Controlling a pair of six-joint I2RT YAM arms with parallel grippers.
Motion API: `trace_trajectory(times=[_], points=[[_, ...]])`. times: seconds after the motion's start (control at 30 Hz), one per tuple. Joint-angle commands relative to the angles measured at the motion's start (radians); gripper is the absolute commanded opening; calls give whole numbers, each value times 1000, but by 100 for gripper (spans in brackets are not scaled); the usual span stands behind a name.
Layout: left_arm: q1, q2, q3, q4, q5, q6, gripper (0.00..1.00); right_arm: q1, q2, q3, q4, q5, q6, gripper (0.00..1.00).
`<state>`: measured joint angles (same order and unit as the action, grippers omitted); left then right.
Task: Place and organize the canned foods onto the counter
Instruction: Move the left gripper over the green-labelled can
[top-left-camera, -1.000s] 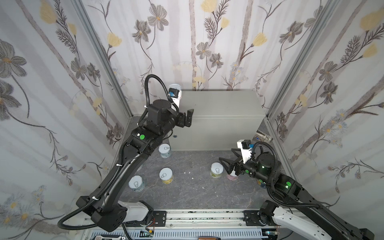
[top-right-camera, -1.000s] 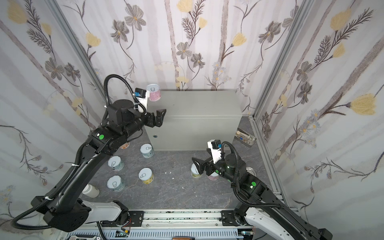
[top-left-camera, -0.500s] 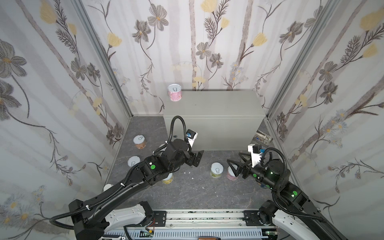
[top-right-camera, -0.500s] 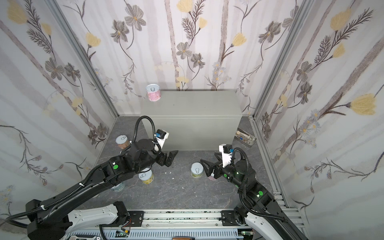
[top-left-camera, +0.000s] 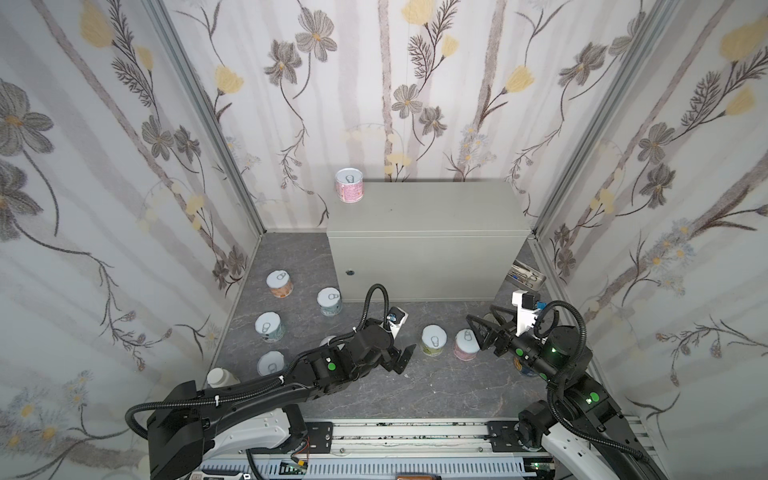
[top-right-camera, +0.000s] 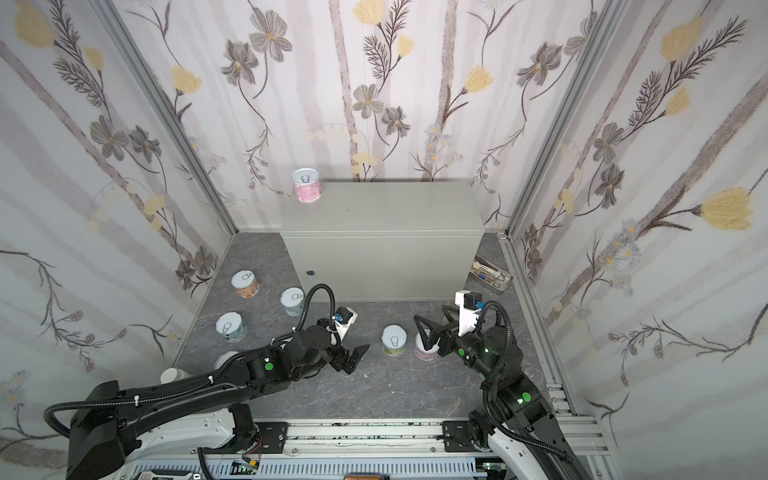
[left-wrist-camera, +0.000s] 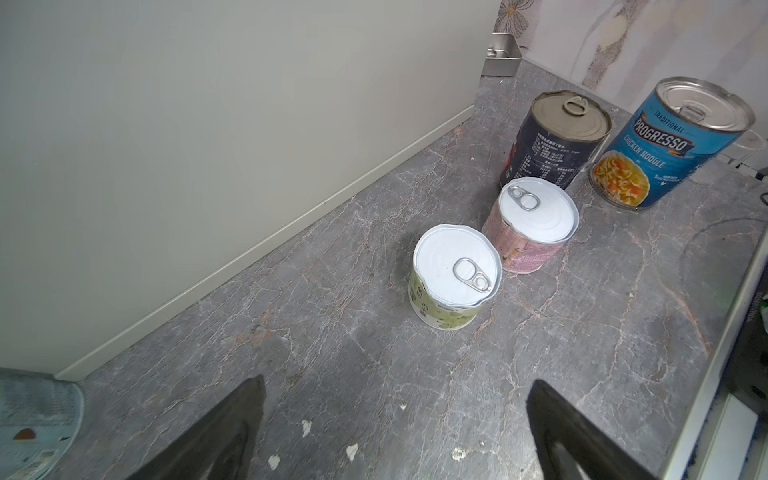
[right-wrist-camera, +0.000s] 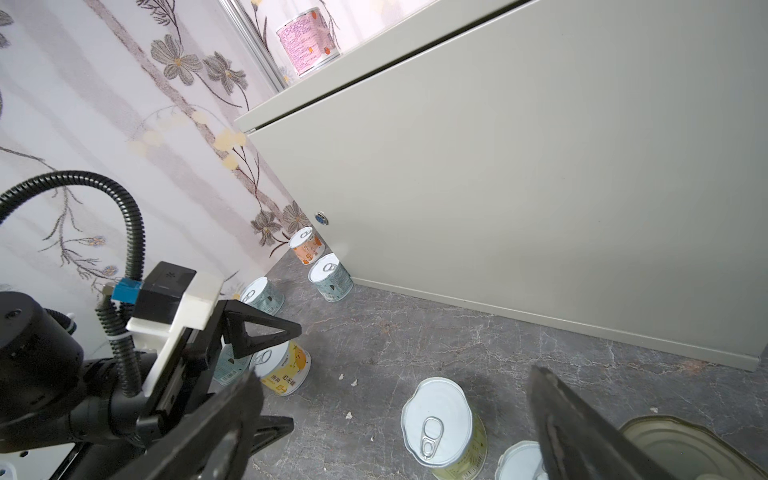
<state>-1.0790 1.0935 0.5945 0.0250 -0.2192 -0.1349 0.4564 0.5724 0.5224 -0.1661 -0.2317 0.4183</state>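
One pink can (top-left-camera: 350, 190) (top-right-camera: 306, 190) stands on the back left corner of the counter (top-left-camera: 424, 216). On the floor at the left stand several short cans: an orange one (top-left-camera: 279, 284) and blue-green ones (top-left-camera: 329, 301) (top-left-camera: 269, 327). My left arm partly covers a yellow can (right-wrist-camera: 282, 365). My left gripper (top-left-camera: 400, 356) (left-wrist-camera: 397, 384) is open and empty, low over the floor just left of the green can (top-left-camera: 433, 340) (left-wrist-camera: 455, 276). My right gripper (top-left-camera: 480, 312) (right-wrist-camera: 395, 374) is open above the pink floor can (top-left-camera: 466, 344). The navy can (left-wrist-camera: 552, 141) and the Progresso can (left-wrist-camera: 665, 141) stand at the right.
A white-capped bottle (top-left-camera: 220, 377) stands at the front left by the wall. A metal utensil tray (top-left-camera: 528, 277) sits between the counter's right end and the wall. Flowered walls close three sides, and a rail (top-left-camera: 415, 432) runs along the front.
My left arm has come down from the counter top, leaving the pink can there, and now hangs low by the green can. My right gripper has shifted slightly over the pink floor can.
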Motion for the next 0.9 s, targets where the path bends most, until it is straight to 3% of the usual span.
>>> trace_trajectory(times=[0.0, 0.37, 0.87], points=[[-1, 29, -60, 251, 35, 11, 100, -25, 19, -11, 80, -67, 11, 100], [14, 324, -149, 624, 131, 32, 100, -35, 40, 42, 184, -100, 37, 100], [84, 729, -71, 1000, 264, 17, 100, -49, 96, 100, 224, -96, -17, 100]])
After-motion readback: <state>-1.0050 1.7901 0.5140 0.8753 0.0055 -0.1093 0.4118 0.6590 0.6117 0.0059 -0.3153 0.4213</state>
